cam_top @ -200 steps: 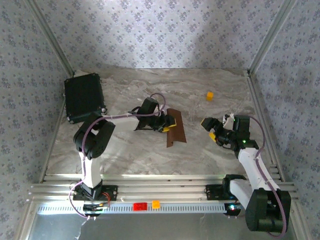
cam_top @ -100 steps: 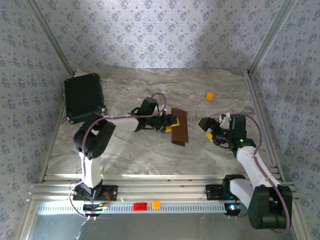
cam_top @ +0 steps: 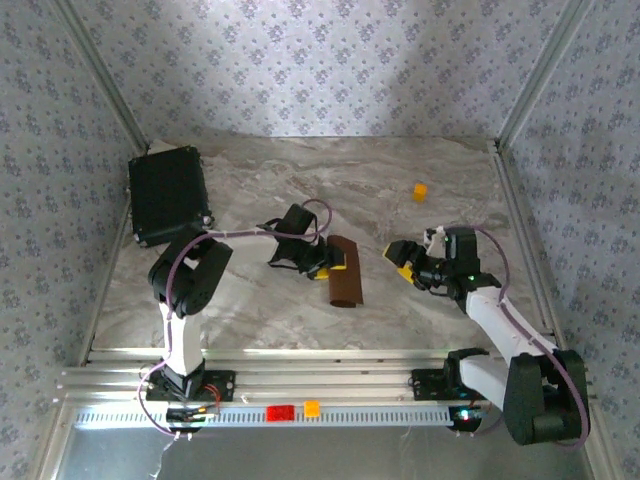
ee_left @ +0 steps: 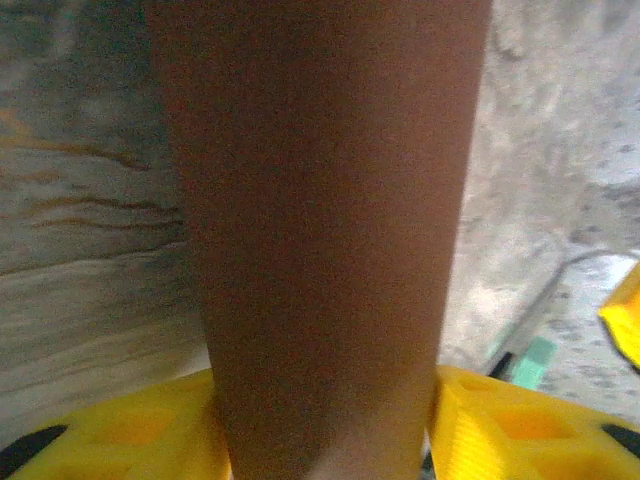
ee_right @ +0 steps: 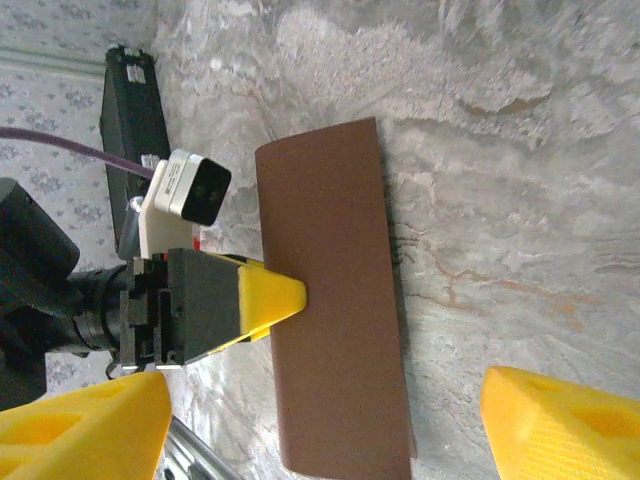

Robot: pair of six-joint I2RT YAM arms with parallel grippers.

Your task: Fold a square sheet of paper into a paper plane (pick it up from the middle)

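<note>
Black case [cam_top: 167,195] far L. L fingers [ee_right: 270,297] straddle L edge of the brown sheet of paper [cam_top: 345,275], folded to a strip, mid surface [cam_top: 250,300]; clamped or loose, can't tell. R fingers [ee_right: 555,425] spread wide, empty, just R of it. Orange block [cam_top: 420,189] further back.

Paper [cam_top: 344,271]: thin, dark brown, matt, smooth. Table [cam_top: 260,310] under paper: marble-look, smooth, faint sheen. Case [cam_top: 168,192] well left of paper: black, dull. Fingers [ee_right: 262,296] at paper's edge: yellow plastic, matt. Rails [cam_top: 330,383] on near side of paper: bare metal.
</note>
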